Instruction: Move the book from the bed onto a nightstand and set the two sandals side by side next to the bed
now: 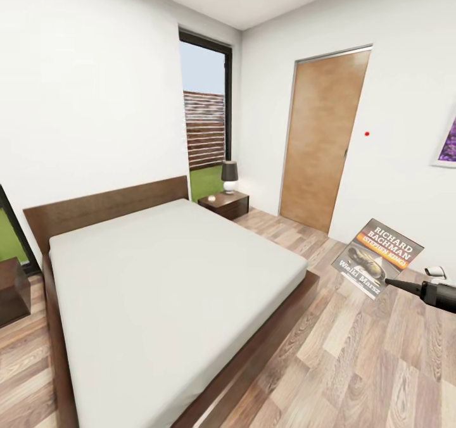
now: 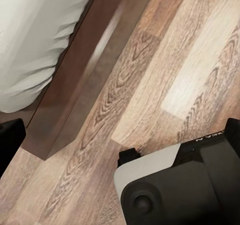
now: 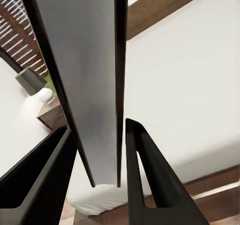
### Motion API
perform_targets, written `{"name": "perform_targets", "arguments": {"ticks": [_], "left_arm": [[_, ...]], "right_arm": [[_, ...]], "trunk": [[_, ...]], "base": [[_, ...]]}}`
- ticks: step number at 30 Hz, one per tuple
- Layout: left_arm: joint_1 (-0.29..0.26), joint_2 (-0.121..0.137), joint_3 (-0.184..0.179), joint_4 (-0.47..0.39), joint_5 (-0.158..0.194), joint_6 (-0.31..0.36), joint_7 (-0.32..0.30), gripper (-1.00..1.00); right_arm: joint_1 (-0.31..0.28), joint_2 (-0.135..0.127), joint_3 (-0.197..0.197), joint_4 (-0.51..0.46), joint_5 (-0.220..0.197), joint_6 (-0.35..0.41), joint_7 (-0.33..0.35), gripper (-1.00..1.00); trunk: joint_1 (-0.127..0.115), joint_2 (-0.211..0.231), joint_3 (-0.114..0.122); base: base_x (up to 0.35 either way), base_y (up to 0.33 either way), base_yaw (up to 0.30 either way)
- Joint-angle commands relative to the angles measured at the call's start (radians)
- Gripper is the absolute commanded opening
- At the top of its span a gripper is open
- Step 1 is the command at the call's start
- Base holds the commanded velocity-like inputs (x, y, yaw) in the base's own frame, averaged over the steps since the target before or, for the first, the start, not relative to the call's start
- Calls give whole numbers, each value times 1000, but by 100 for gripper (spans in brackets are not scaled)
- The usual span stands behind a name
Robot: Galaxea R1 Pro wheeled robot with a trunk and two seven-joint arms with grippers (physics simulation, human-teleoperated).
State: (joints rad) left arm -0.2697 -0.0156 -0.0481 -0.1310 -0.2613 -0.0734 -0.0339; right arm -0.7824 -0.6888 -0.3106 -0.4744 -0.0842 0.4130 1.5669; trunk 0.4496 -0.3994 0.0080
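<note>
My right gripper is shut on the book and holds it up in the air over the floor, right of the bed. The cover, with its orange band and white lettering, faces the head camera. In the right wrist view the book stands edge-on between the black fingers, with the mattress behind it. A nightstand with a black-shaded lamp stands at the bed's far right corner. My left gripper hangs open over the floor by the bed frame. The two sandals are out of view.
A closed wooden door is in the right wall past the nightstand, and a window is behind the lamp. A second dark piece of furniture stands at the bed's left. My own base shows below the left wrist.
</note>
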Motion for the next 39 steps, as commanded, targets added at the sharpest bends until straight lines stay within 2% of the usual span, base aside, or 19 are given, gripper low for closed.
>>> {"name": "perform_targets", "arguments": {"ticks": [1, 19, 31, 39], "left_arm": [[0, 0, -4, 1, -4, -3, 0, 100], [0, 0, -5, 1, -3, -3, 0, 100], [1, -10, -6, 1, -5, -3, 0, 100], [1, -13, -7, 0, -5, -3, 0, 100]], "right_arm": [[0, 0, -1, 0, 0, 10, 2, -100], [0, -2, -2, 2, 0, 10, 2, -100], [0, -4, -2, 7, -2, 11, 2, -100], [0, -6, -4, 8, -3, 10, 3, -100]], "trunk": [[0, -1, 1], [0, -1, 24], [0, -1, 23], [0, -1, 14]], "base": [[0, 0, 0], [0, 0, 0], [-16, 0, 16], [-236, 35, 102]]}}
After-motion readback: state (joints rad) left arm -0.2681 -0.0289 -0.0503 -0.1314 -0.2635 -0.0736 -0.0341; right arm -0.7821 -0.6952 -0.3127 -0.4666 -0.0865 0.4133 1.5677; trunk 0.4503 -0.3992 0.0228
